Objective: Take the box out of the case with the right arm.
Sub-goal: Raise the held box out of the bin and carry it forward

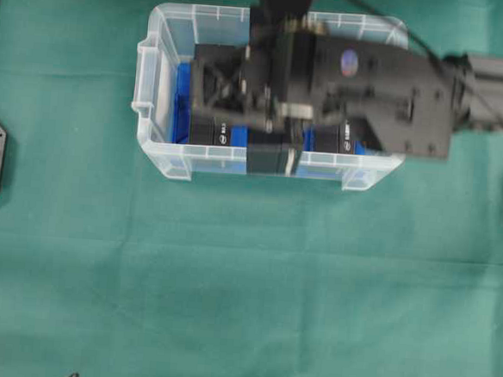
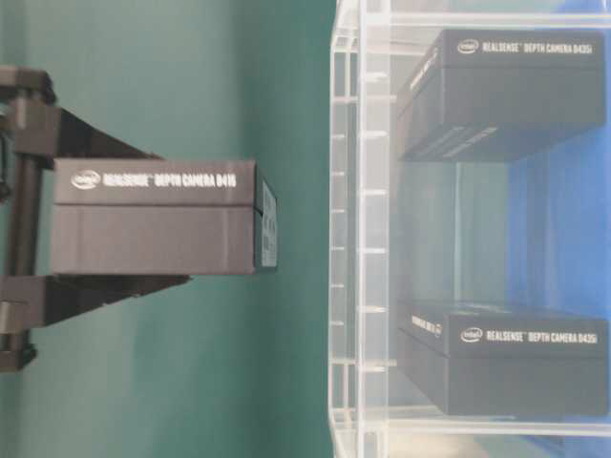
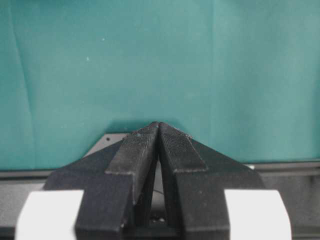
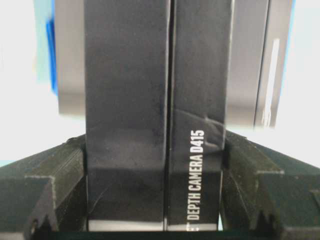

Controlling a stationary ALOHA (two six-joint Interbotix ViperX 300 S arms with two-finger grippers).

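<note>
Gripping a black box [image 4: 155, 125] between its two fingers [image 4: 45, 190], the right gripper [image 4: 155, 220] fills the right wrist view; the box stands on end there, with white lettering reading "DEPTH CAMERA D415" running up one face; the fingers press against its two broad sides. In the table-level view the same box [image 2: 158, 215] hangs in the air clear of the case [image 2: 348, 239], held at one end by the dark fingers [image 2: 38, 296], with the green cloth [image 2: 239, 382] behind it; beyond the clear wall two more black boxes [image 2: 506, 91] lie inside, over a blue lining [image 2: 563, 239]. From overhead the right arm [image 1: 396, 95] reaches across the case [image 1: 160, 79], hiding most of its inside; the held box [image 1: 271, 155] shows at the case's near rim. Farther off, the left gripper [image 3: 159, 131] sits over the green cloth [image 3: 150, 60] with its fingers [image 3: 135, 150] pressed together, tips touching, nothing between them.
</note>
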